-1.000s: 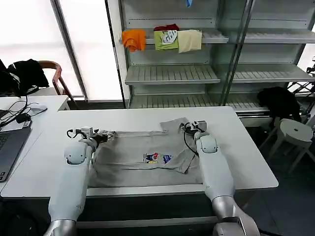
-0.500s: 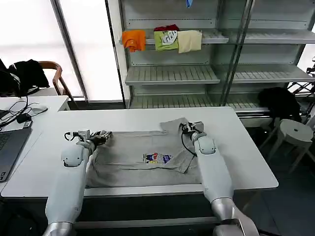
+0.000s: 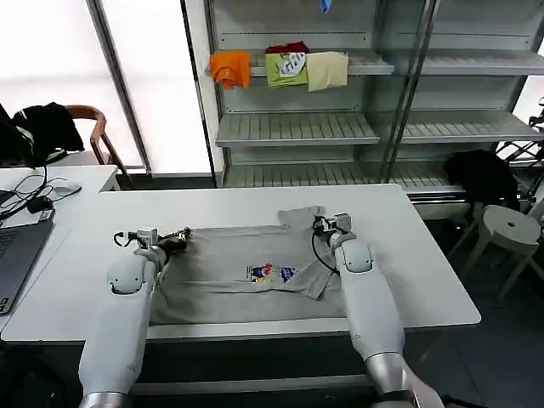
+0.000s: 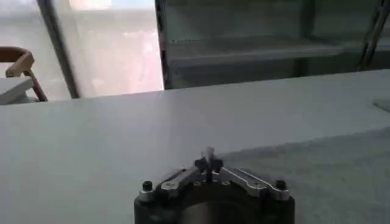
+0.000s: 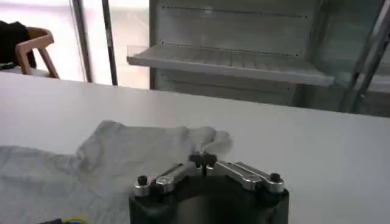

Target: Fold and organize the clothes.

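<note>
Shirt (image 3: 246,272) lies on our surface (image 3: 408,246); left end effector (image 3: 177,240) and right end effector (image 3: 320,223) each clamp its edge.

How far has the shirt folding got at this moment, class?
Done: the grey shirt lies spread flat on the white table. In hand: the left gripper and the right gripper, both shut, pinch its far corners. Left: all the folds and putting it away.

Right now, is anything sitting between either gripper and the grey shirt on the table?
Nothing visible is. The left gripper is at the shirt's far left corner and the right gripper at its far right corner, by the sleeve, both already against the cloth. The table around the shirt holds nothing in their way.
</note>
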Robot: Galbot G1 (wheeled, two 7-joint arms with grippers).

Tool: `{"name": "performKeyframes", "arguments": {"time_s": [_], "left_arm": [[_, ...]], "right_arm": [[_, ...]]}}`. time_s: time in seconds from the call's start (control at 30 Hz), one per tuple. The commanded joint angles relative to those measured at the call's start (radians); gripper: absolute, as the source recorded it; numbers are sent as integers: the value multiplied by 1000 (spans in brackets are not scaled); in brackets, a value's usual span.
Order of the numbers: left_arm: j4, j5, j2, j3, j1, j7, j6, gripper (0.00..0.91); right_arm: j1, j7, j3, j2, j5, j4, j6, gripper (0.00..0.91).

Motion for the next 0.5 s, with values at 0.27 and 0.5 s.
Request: {"name": "performKeyframes", "arguments": {"time_s": [0.27,0.5], "left_arm": [[-280,-185,30,-16,118,5,16,0],[-359,-239,57,-42,205,21,14,0]], "right_arm": [[-166,20,-94,-35,160,423,-119,0],[-301,16,-105,-98,176,631,-166,0]]}}
